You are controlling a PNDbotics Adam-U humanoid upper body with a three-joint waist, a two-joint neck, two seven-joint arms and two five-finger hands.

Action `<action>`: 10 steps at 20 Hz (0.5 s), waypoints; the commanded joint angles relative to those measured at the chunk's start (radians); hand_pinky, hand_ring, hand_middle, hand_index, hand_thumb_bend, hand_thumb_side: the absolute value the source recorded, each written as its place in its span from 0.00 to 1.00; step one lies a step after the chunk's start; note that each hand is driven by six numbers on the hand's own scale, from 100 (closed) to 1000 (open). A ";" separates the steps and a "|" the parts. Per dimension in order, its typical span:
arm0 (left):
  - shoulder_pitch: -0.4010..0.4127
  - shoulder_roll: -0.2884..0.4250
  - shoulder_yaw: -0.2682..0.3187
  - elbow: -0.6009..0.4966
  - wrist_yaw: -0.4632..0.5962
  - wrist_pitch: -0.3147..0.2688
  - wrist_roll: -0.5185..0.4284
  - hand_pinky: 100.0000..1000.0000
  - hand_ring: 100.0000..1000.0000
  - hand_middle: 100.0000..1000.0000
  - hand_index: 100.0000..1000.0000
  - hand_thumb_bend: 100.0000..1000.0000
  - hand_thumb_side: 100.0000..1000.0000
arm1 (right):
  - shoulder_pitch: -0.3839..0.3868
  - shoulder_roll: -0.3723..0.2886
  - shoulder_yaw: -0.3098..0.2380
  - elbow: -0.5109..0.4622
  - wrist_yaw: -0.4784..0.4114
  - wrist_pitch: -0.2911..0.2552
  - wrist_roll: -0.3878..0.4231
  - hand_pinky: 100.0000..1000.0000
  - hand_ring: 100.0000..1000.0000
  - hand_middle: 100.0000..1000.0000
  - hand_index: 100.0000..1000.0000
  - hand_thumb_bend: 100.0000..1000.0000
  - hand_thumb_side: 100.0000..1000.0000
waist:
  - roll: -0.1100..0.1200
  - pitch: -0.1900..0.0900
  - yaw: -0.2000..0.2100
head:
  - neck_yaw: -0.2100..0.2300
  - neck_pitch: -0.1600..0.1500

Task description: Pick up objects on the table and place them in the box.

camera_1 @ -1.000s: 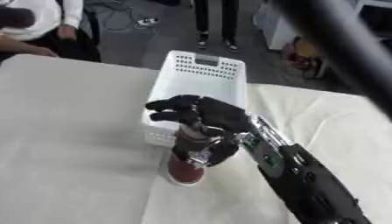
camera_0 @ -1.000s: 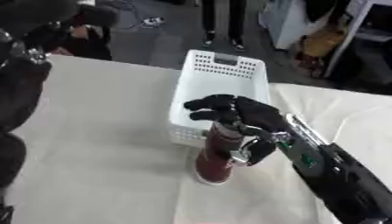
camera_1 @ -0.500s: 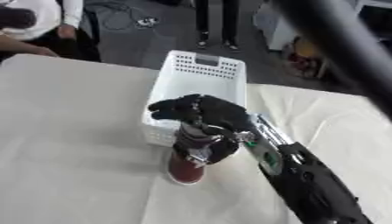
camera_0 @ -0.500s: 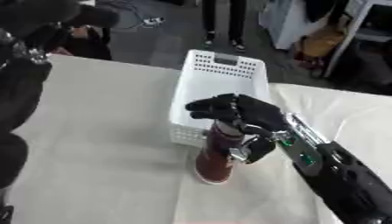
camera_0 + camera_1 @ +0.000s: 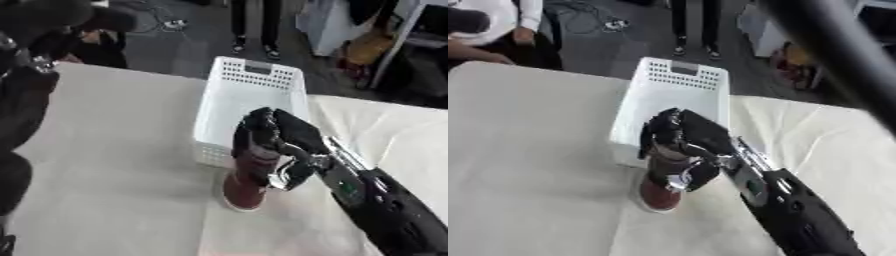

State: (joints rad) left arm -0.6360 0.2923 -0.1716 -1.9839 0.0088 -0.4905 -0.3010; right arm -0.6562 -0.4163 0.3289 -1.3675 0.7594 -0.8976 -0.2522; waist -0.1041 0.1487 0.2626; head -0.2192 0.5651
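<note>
Nearest, the black right forearm enters from the lower right corner and angles up toward the table's middle. Its right hand is curled round the upper part of a dark red, bottle-shaped object, fingers wrapped over the top and thumb on the near side. The object stands roughly upright on the cream tablecloth, its base on the cloth, just in front of the white perforated plastic box. Left hand: dark shapes at the left edge; fingers cannot be made out.
</note>
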 commanded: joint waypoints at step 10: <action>-0.038 -0.011 0.008 -0.016 -0.001 -0.007 -0.003 0.87 0.77 0.89 0.92 0.24 0.83 | -0.008 0.038 0.030 -0.018 0.094 -0.009 -0.341 0.00 0.00 0.00 0.00 0.28 0.91 | 0.017 0.024 0.004 | -0.001 -0.047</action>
State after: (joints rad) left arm -0.6556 0.2828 -0.1712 -1.9839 0.0088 -0.4933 -0.3025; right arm -0.6615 -0.3846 0.3455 -1.3976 0.8323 -0.7925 -0.4482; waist -0.0930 0.1822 0.2642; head -0.2194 0.5359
